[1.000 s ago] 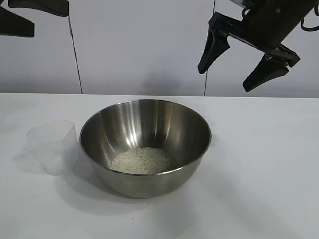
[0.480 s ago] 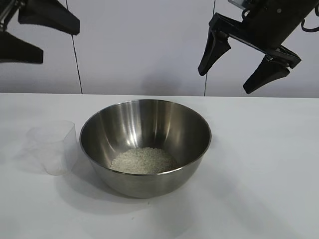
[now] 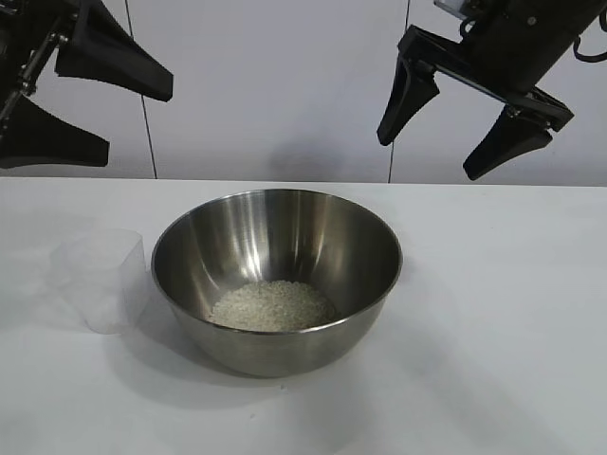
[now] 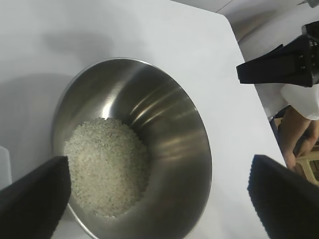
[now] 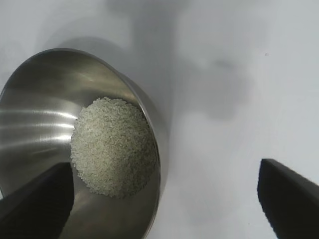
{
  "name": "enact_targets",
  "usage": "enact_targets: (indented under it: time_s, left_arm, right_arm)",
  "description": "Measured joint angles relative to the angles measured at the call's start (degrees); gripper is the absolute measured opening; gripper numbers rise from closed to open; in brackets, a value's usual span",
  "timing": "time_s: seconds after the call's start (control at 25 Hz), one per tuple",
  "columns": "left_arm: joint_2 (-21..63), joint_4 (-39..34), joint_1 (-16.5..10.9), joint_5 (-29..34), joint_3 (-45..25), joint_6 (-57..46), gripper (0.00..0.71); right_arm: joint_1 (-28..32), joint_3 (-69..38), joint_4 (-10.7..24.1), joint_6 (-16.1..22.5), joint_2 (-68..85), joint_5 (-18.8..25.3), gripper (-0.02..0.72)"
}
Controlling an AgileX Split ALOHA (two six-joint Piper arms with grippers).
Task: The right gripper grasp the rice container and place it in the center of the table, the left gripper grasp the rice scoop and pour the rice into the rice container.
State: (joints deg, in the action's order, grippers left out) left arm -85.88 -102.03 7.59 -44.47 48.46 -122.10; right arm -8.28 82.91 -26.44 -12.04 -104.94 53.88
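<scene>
The left tool [image 3: 66, 114], fingers wide apart, was lowered further into view above the empty rice scoop [image 3: 100, 280] left standing just beside the rice container [image 3: 276, 277], where the rice [image 3: 273, 305] was already heaped mid-surface [image 3: 493, 313], while the right tool [image 3: 465, 118] was kept high, spread and empty, so the job looked finished.
</scene>
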Motion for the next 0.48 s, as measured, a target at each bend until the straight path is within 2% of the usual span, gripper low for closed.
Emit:
enact_targets:
  time_s: [0.48]
  left_arm:
    - [0.0, 0.0, 0.0, -0.3, 0.0, -0.7, 0.693]
  right_arm:
    - [0.0, 0.0, 0.0, 0.0, 0.0, 0.0, 0.694]
